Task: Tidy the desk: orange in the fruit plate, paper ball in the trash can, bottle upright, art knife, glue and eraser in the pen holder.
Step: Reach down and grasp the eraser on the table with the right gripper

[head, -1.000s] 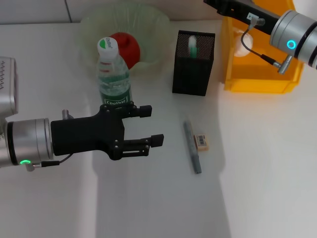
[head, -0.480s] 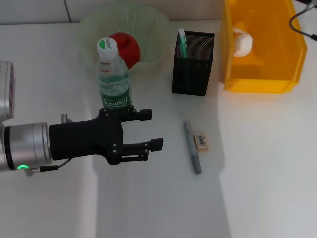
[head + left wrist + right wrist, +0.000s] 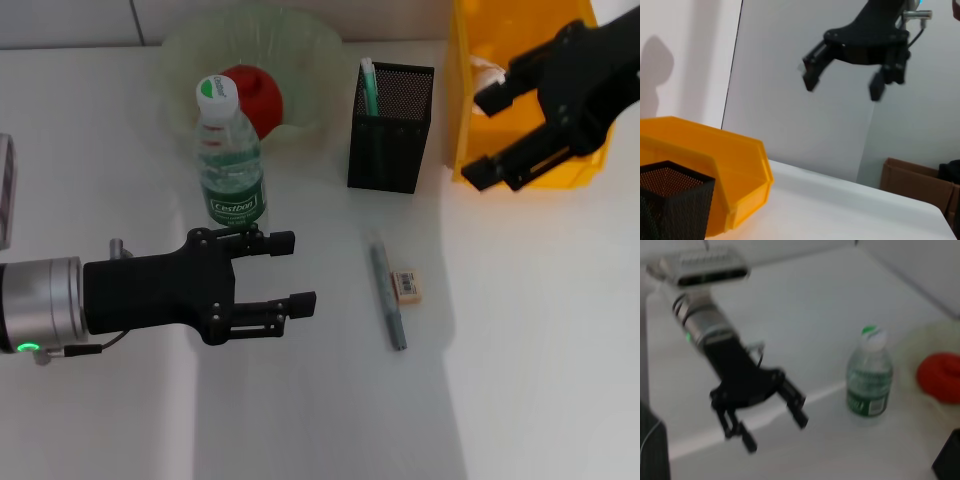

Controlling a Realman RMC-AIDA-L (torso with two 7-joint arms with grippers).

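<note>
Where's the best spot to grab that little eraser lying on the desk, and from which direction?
Probably from straight above. The eraser lies flat on the desk, so only its edges offer purchase. Close the fingers across its two long sides, the narrower span. The grey stick lies close beside it on the robot's left, so lower carefully there.

White table [image 3: 520, 380] bears bottle [image 3: 230, 160], pen holder [image 3: 390, 135], eraser [image 3: 407, 286].

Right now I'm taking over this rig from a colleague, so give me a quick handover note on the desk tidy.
Left gripper: open, empty, low beside the bottle.
Right gripper: open, empty, over the trash can.
Done: orange in fruit plate, bottle upright, one green-and-white stick in pen holder.
Left: grey stick and eraser lie on the desk near the holder.
Paper ball: barely visible behind the right gripper.
</note>
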